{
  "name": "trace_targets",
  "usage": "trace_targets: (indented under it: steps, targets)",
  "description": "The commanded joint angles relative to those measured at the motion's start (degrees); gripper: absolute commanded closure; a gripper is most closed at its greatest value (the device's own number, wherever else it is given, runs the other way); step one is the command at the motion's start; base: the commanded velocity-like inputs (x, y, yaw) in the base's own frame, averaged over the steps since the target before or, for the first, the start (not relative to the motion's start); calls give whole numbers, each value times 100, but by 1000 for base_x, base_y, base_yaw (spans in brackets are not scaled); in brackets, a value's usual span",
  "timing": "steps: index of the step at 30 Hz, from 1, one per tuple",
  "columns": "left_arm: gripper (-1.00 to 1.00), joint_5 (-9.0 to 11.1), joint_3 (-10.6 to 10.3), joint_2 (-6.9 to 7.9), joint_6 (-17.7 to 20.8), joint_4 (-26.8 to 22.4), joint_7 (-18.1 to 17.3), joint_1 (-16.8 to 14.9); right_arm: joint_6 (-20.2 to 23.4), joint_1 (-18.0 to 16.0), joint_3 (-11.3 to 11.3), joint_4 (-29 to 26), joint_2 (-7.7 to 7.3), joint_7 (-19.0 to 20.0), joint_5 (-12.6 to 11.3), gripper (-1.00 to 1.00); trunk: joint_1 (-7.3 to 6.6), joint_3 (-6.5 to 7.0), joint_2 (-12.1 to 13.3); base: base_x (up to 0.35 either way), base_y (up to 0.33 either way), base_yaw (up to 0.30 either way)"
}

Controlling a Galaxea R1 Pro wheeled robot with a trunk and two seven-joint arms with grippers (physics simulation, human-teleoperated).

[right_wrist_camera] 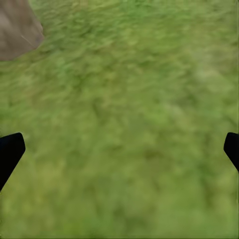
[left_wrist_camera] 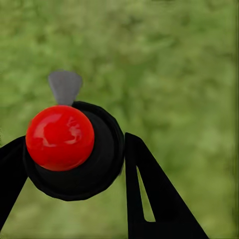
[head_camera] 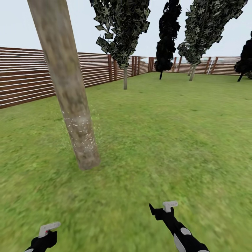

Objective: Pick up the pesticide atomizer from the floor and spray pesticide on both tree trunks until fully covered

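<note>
white pesticide point(head_camera: 81, 126) specks trunk point(head_camera: 66, 80); left pincer point(left_wrist_camera: 74, 159) clamps atomizer point(left_wrist_camera: 69, 144); right pincer point(right_wrist_camera: 119, 149) apart.

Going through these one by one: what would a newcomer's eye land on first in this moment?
The thick, leaning tree trunk at the head view's left, its lower part dusted with white pesticide specks. Next, in the left wrist view, a glossy red ball on a round black body held between the left gripper fingers. Behind lies the lawn, ringed by a slatted wooden fence.
</note>
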Motion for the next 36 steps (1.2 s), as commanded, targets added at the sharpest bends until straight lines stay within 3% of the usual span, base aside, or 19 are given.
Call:
trace_targets:
  steps: [1, 7, 9, 12, 15, 19, 36]
  targets:
    - [100, -1, 0, 0, 0, 3, 2, 0, 0, 0, 0, 0, 0, 0, 1, -100, -23, 28, 42, 0, 0, 0]
    - [100, 1, -2, -10, 0, 26, 4, 0, 6, 0, 0, 17, -8, 0, -2, -100, -154, 183, 282, 0, 0, 0]
    - [100, 6, -7, -21, 0, 24, 4, 0, 5, 37, -4, 281, -31, 0, -7, -100, -198, 233, 363, 0, 0, 0]
    - [100, 7, -9, -26, -8, 26, -3, 0, 0, 341, -8, 488, -99, -33, -6, -100, -264, 294, 483, 0, 0, 0]
    - [100, 13, -8, -26, -9, 24, -5, 0, 8, 559, -3, 592, -106, -370, 6, -100, -330, 348, 603, 0, 0, 0]
    - [100, 8, -9, -35, -9, 26, -5, 0, 17, 605, 8, 1228, -90, -662, 12, -100, -418, 420, 764, 0, 0, 0]
    - [100, 7, -9, -29, -10, 29, -5, 0, 18, 756, 7, 1380, -88, -671, 9, -100, -769, 707, 1405, 0, 0, 0]
